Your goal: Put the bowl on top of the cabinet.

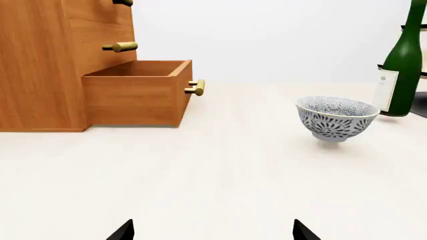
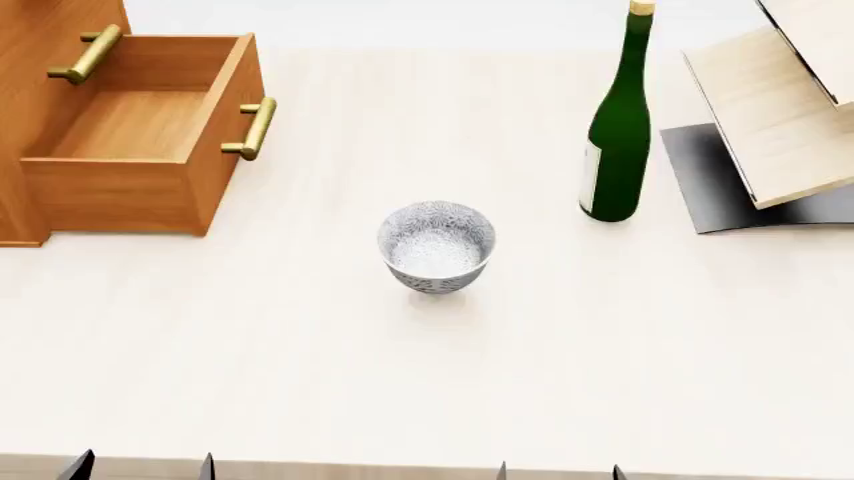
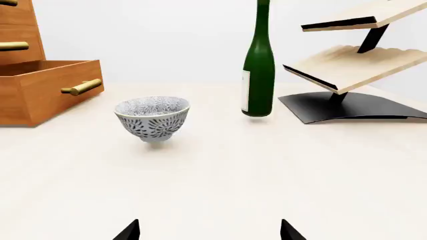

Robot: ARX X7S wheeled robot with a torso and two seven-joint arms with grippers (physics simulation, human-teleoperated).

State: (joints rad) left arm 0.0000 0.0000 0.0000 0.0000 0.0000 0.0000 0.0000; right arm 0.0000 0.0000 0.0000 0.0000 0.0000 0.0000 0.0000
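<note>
The white bowl [image 2: 437,246] with its grey-blue pattern stands upright mid-table; it also shows as the bowl [image 1: 337,118] in the left wrist view and the bowl [image 3: 153,118] in the right wrist view. The orange-brown cabinet [image 2: 40,120] is at the far left, with one drawer [image 2: 140,130] pulled out. Its top is out of view. My left gripper [image 2: 140,466] is open at the near table edge, well short of the bowl. My right gripper [image 2: 558,471] is open too, beside it. Nothing sits between the black fingertips [image 1: 123,231] of the left or the fingertips [image 3: 129,231] of the right.
A tall green bottle [image 2: 618,130] stands to the right of the bowl. Behind it, at the far right, is a pale wood slanted rack [image 2: 781,110] on a dark grey base. Brass bar handles [image 2: 254,128] stick out from the drawers.
</note>
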